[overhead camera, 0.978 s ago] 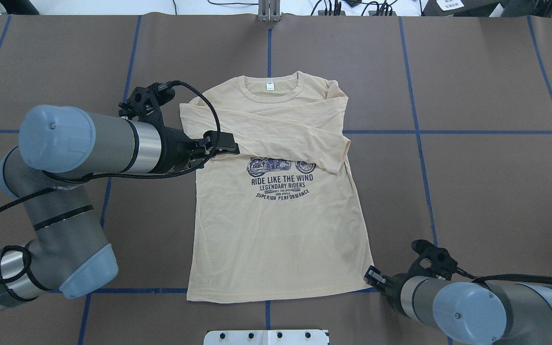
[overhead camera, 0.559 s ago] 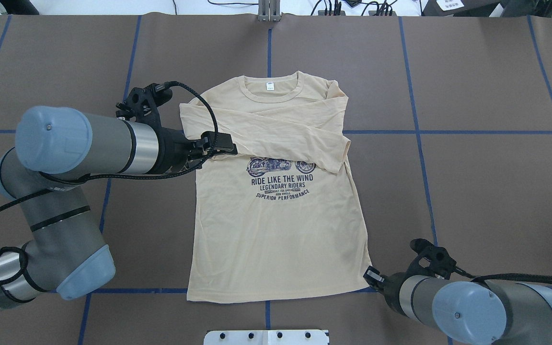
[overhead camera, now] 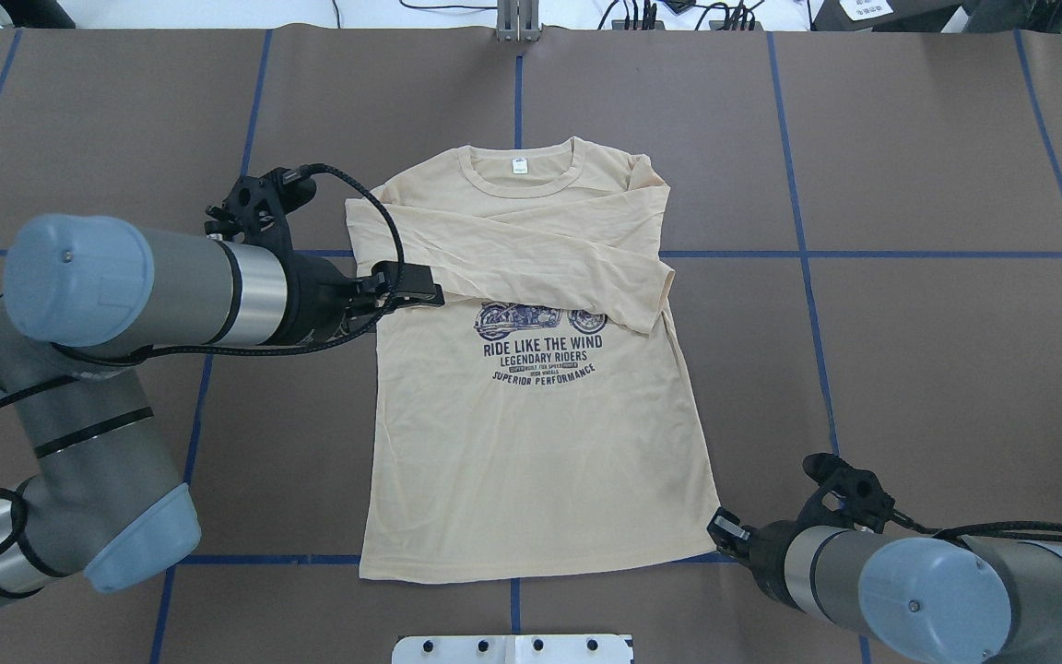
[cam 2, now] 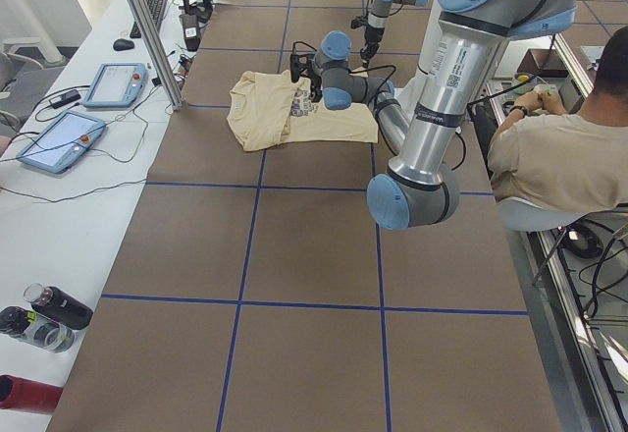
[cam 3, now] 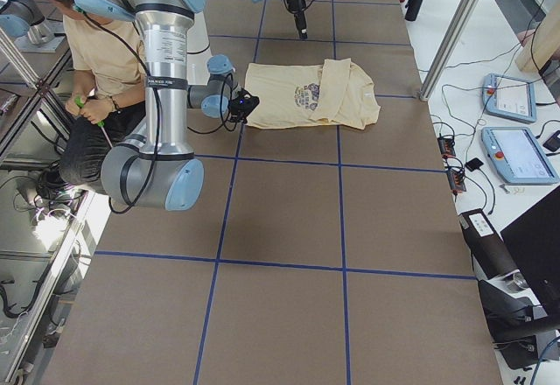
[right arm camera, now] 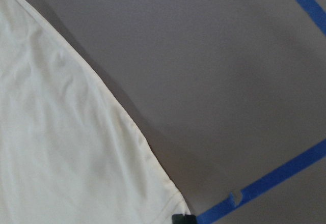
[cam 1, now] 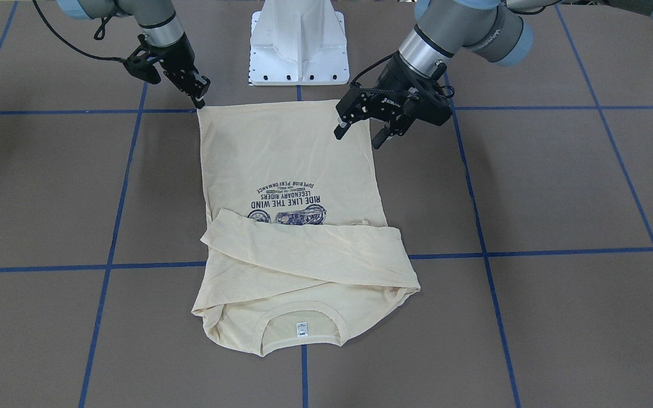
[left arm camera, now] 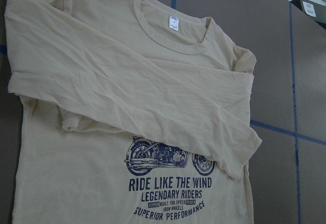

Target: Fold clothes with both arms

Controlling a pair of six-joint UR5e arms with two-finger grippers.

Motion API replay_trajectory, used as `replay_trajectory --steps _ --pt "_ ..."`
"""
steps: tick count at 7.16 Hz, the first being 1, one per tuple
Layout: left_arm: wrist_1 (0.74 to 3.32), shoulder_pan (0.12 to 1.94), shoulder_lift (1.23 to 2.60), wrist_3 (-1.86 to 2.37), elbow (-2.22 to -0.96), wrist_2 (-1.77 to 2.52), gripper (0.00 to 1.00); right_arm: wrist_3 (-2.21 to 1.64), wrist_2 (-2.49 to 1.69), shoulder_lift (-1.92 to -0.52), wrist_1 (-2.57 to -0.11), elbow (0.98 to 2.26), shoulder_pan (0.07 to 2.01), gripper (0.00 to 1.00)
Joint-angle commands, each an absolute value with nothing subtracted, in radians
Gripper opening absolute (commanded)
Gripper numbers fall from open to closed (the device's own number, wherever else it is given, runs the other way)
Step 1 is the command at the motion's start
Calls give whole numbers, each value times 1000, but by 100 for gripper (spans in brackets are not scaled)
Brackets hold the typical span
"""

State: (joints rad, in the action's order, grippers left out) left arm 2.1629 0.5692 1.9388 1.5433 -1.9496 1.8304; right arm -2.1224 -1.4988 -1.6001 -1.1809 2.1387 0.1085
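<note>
**Left gripper** (cam 1: 356,140): spread wide and empty, poised above the left edge of the shirt (overhead camera: 531,443) beside the crossed sleeves (overhead camera: 513,263), clear of the cloth.

**Right gripper** (cam 1: 199,103): low at the near right hem corner (overhead camera: 708,542), tip touching or just beside it. Pressed together, impossible to tell whether pinching cloth.

**Shirt:** flat and face up on the brown table cover (overhead camera: 909,369). Hem near the robot's base (cam 1: 298,51), collar (overhead camera: 519,180) far, both sleeves laid across the chest on the far side of the print (overhead camera: 540,346).

**Likely hazards from here:**
1. Descent of the left gripper from its present spot onto the sleeve stack instead of the near left hem corner. Probable snagging of the upper sleeve and undoing of the crossing.
2. Too shallow a bite at the right corner on such thin fabric. Slipping mid-lift, or capture of the top layer only, with the back panel left dragging.
3. Lifting from the right corner alone, with the left corner untouched. Skewed hem, diagonal crease, drift of the whole shirt across the cover.
4. Unequal height or pace between the two arms on the way towards the collar. Crooked fold line.
</note>
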Motion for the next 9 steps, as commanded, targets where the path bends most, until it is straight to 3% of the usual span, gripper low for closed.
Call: replay_trajectory --steps 1,5,7,9 --pt "2163 510 1782 1551 -2055 1829 99 -2152 -1503 -1621 -1181 2177 69 0" --pt "2151 255 1709 1793 -2060 1723 98 -2152 -1514 -1680 -1181 2230 48 0" --pt "2123 183 1700 1842 -2043 1717 92 -2152 -1514 -1678 -1183 2229 48 0" --pt "2120 167 1704 1847 -2014 1717 80 -2152 -1513 -1675 -1183 2224 48 0"
